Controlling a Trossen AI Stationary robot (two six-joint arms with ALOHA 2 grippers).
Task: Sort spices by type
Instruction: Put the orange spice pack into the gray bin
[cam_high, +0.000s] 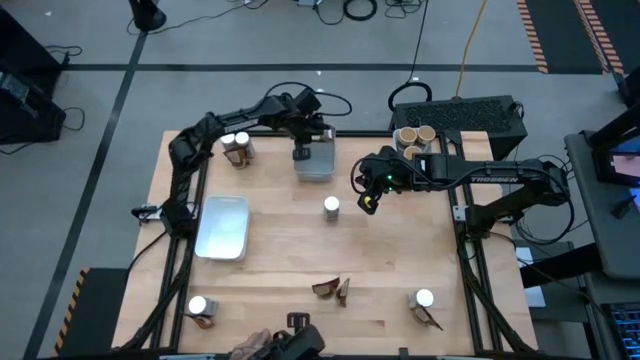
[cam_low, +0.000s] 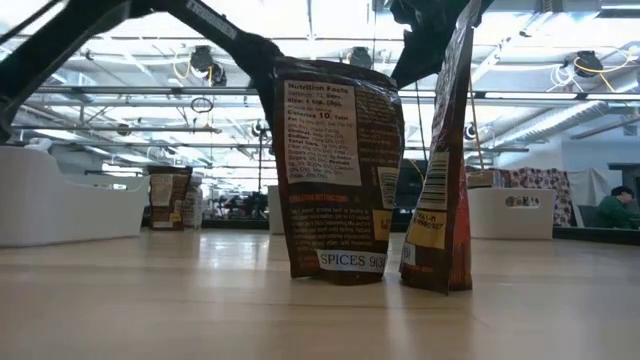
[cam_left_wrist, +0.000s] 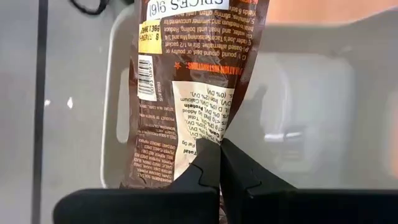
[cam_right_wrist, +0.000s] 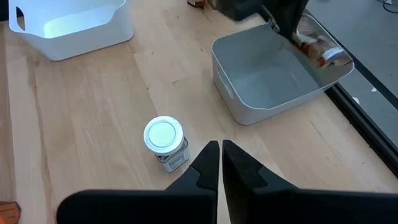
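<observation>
My left gripper (cam_high: 303, 152) is at the table's far middle, over a grey tray (cam_high: 318, 168), shut on a dark-brown spice packet (cam_left_wrist: 186, 74) with a white label. My right gripper (cam_high: 368, 195) hovers shut to the right of the tray, with nothing between its fingers. A white-capped jar (cam_right_wrist: 165, 140) stands upright on the table just ahead of it. Two more packets (cam_low: 340, 170) stand upright near the front edge. Two jars and a packet (cam_high: 237, 148) stand at the far left, and tan-topped tubs (cam_high: 415, 135) at the far right. My left gripper pinches the packet between its two fingers near the packet's top end (cam_left_wrist: 214, 134), where the foil creases together. The fingers come from above, slanting down. The packet hangs below them, printed side toward the camera, over the inside of the grey tray (cam_left_wrist: 115, 93).
A white tray (cam_high: 223, 225) lies at the left of the table. Two jars, each with a packet, stand at the near left (cam_high: 200, 308) and near right (cam_high: 423, 298) corners. Bare wood lies between the trays and the front packets.
</observation>
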